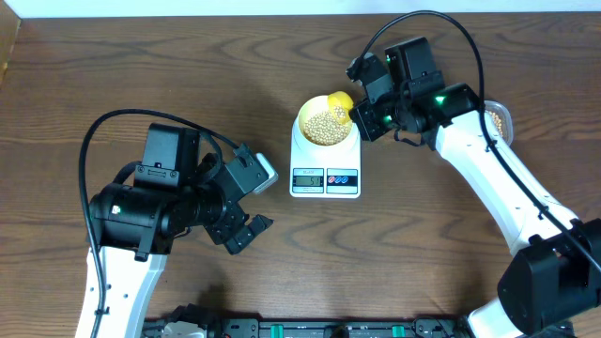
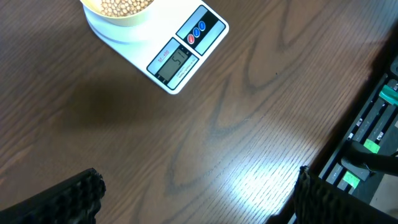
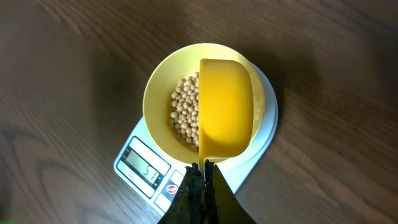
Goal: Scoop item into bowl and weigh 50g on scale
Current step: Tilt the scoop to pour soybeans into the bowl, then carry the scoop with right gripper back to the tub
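Nearest, in front and to the left of the white rectangular digital kitchen scale (image 1: 325, 178), the left gripper (image 1: 255, 199) hangs over the dark wooden counter (image 1: 141, 75), jaws spread wide and empty. On the scale's round platform sits the small pale-yellow bowl (image 3: 158, 99), holding small round beige-tan beans (image 3: 185, 115). Over the bowl, at the scale's far right, the right gripper (image 3: 204, 177) is clenched on the handle of a bright-yellow plastic scoop (image 3: 225, 106).
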Robot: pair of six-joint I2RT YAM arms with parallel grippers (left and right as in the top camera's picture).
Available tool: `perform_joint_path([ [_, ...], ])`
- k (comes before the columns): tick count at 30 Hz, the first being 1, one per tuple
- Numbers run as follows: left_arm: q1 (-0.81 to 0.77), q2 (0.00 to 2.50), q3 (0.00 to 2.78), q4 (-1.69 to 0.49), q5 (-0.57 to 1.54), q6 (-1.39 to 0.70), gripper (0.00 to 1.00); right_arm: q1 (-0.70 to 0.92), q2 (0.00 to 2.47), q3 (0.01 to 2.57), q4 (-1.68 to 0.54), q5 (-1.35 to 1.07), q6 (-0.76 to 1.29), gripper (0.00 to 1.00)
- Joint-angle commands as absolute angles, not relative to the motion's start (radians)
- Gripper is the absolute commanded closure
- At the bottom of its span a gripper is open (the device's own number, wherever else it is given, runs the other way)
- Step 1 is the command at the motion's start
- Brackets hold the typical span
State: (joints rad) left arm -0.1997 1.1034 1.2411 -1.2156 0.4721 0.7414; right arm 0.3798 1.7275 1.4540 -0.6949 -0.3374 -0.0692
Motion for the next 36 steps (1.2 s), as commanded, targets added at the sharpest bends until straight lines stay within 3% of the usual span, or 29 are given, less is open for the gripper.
perform_joint_path([
  [1, -0.196, 1.097, 1.261, -1.219, 0.474, 0.759, 0.0, 0.362, 1.717, 1.478, -0.692, -0.379, 0.001, 0.99],
  [16, -0.196, 1.097, 1.261, -1.219, 0.474, 0.759, 0.01, 0.217, 1.716, 1.478, -0.688, -0.614, 0.173, 0.99],
  [27, -0.196, 1.097, 1.261, -1.219, 0.474, 0.759, 0.01, -0.039, 1.653, 1.478, -0.71, -0.601, 0.166, 0.99],
  [30, -0.196, 1.097, 1.261, -1.219, 0.474, 0.759, 0.01, -0.138, 1.647, 1.478, -0.841, -0.497, 0.066, 0.99],
  [36, -0.196, 1.097, 1.261, -1.219, 0.474, 0.759, 0.01, -0.181, 1.647, 1.478, -0.968, -0.271, -0.067, 0.99],
])
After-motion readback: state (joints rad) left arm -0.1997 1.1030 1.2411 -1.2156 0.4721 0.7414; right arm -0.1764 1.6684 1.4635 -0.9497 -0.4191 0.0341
